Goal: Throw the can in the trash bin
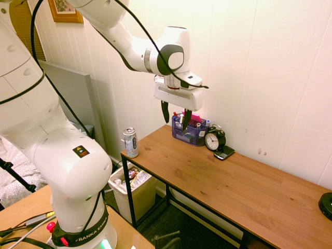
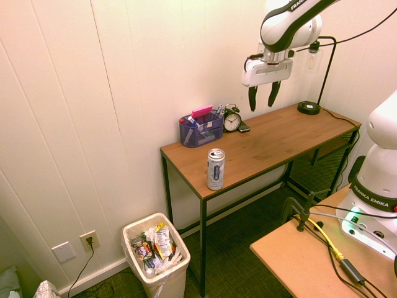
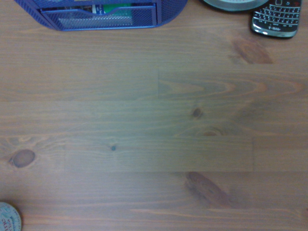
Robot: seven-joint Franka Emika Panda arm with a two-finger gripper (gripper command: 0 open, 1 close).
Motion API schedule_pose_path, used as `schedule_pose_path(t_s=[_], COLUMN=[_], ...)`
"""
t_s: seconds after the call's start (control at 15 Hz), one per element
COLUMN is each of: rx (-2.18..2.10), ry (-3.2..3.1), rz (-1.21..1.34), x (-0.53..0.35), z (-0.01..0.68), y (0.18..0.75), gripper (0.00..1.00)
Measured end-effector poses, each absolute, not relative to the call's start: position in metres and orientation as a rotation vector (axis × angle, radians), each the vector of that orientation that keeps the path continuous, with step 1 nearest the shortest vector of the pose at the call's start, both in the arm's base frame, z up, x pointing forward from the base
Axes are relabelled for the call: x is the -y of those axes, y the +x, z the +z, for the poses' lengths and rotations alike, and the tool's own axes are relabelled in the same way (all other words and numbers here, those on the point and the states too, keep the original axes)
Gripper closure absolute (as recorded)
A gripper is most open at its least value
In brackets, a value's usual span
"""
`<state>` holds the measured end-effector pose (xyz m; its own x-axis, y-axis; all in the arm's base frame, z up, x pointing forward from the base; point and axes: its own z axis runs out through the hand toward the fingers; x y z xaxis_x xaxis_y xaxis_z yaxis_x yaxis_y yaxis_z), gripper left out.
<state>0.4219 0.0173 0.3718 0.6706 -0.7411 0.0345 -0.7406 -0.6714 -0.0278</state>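
Against the white panelled wall stood a narrow wooden table (image 1: 249,187) on thin black legs, by far the biggest thing in the room apart from the white arm reaching over it. On the floor off the table's end sat the trash bin (image 2: 162,278), cream-beige and lined with a clear bag, already part full of wrappers and other rubbish. Above the table's middle the gripper (image 1: 176,115) hung well clear of the wood, pointing straight down, its two dark fingers spread apart with nothing between them.

Back by the wall rested a blue mesh desk organiser (image 2: 201,131) stuffed with pens and a pink item, and just beside it a small black alarm clock (image 1: 214,139) with a white face. A dark phone with a keypad (image 3: 276,20) lay flat on the wood touching the clock's foot. At the table's far end, a black round lamp base (image 2: 307,107) stood with its thin stem rising up the wall.

Upright near the front corner of the table, at the end closest to the bin, stood the can (image 2: 215,169), slim and silver-white with grey-blue print and a shiny top. It was well apart from the gripper and untouched. In the wrist view only a sliver of its printed rim showed at a corner of the picture.
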Motion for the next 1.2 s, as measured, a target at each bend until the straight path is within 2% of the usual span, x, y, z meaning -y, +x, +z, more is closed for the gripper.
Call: schedule_pose_path(t_s=[0.6,1.2], rx=[-1.162,-0.975], ry=[-2.87,-3.032], rz=[0.008,0.062], x=[-0.06,-0.143], z=[0.351,0.31], y=[0.409,0.341], gripper=[0.0,0.0])
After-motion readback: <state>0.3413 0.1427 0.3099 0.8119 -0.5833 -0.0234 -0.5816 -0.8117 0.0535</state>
